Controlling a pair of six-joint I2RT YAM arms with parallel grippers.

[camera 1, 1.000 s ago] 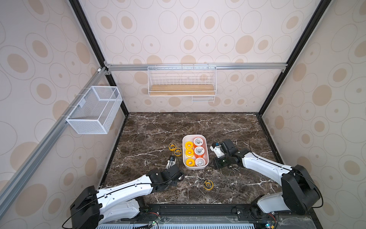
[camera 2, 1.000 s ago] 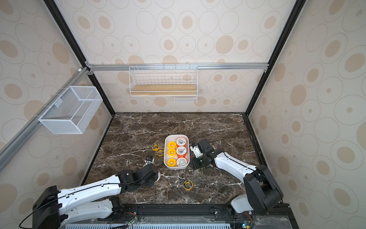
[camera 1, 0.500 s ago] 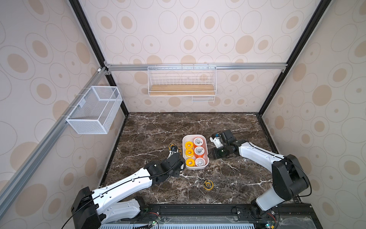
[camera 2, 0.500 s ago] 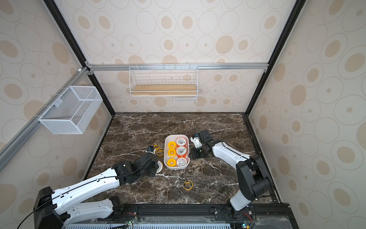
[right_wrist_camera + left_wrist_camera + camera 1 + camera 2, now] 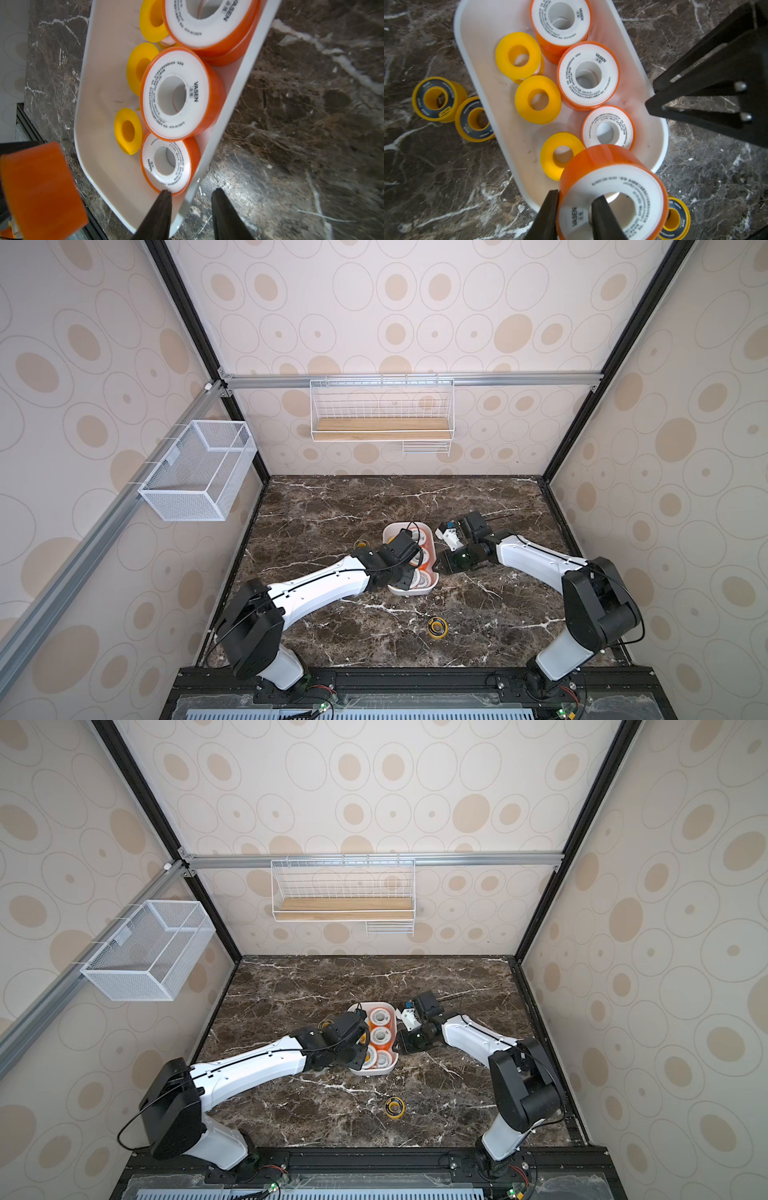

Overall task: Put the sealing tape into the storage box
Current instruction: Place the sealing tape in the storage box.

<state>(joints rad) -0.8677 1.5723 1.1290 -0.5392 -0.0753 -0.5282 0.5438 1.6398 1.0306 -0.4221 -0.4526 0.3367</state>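
Note:
The storage box (image 5: 481, 33), a low white tub, sits mid-table in both top views (image 5: 415, 592) (image 5: 374, 1072). Inside lie orange sealing tape spools with white faces (image 5: 588, 74) and plain yellow ones (image 5: 537, 99). My left gripper (image 5: 576, 197) hangs over the box's near end, shut on another orange spool (image 5: 612, 187), one finger in its core and one outside. My right gripper (image 5: 192, 191) stands open astride the box's right wall (image 5: 228, 104), one finger inside by an orange spool (image 5: 166, 164), the other outside, apart from the wall.
Two yellow spools with black rings (image 5: 435, 98) (image 5: 475, 119) lie on the marble left of the box. A third (image 5: 437, 626) lies near the front. A mesh basket (image 5: 195, 472) and a wire rack (image 5: 380, 414) hang on the walls.
My left arm has swung from the box's left side up over the box, carrying the orange spool. My right gripper has shifted a little along the box's right wall.

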